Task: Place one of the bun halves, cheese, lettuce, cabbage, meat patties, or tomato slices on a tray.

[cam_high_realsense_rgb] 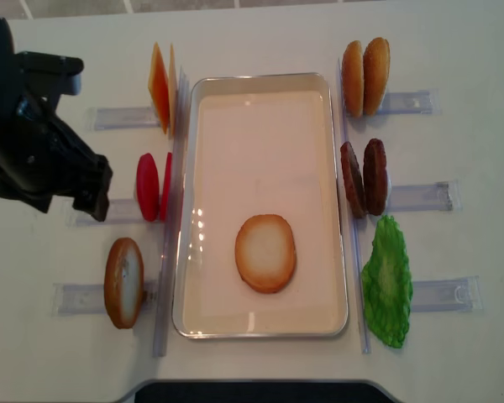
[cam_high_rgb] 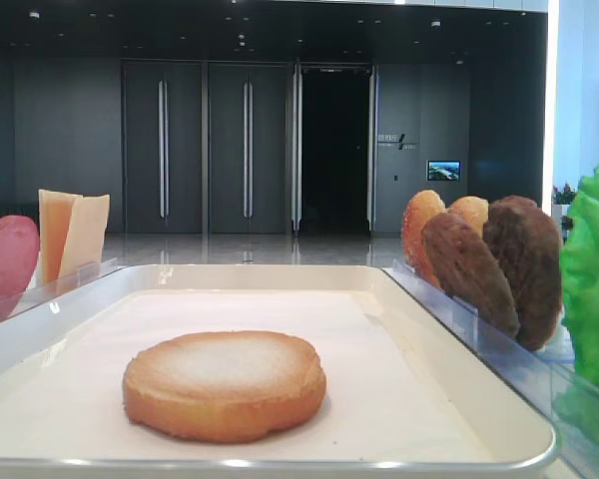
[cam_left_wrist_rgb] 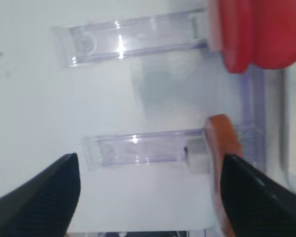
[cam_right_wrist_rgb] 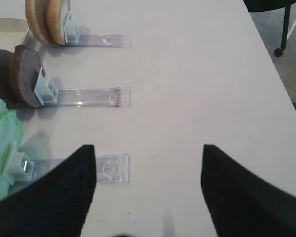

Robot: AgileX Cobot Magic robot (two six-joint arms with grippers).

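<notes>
One bun half (cam_high_realsense_rgb: 265, 253) lies flat on the white tray (cam_high_realsense_rgb: 260, 323), pale face up; it also shows in the high exterior view. Another bun half (cam_high_realsense_rgb: 123, 282) stands on edge in a clear holder left of the tray. Behind it stand the tomato slices (cam_high_realsense_rgb: 154, 186) and the cheese (cam_high_realsense_rgb: 161, 84). The meat patties (cam_high_realsense_rgb: 363, 178) and the lettuce (cam_high_realsense_rgb: 387, 281) are to the right of the tray. My left gripper (cam_left_wrist_rgb: 148, 163) is open and empty over the table, its right finger beside the standing bun half. My right gripper (cam_right_wrist_rgb: 148, 148) is open above bare table.
Two orange-golden rounded pieces (cam_high_realsense_rgb: 365, 77) stand at the back right. Clear plastic holders (cam_high_realsense_rgb: 416, 197) stick out from each food row on both sides of the tray. My left arm (cam_high_realsense_rgb: 42, 151) hangs over the table's left side. The table edge (cam_right_wrist_rgb: 281, 89) runs at the right.
</notes>
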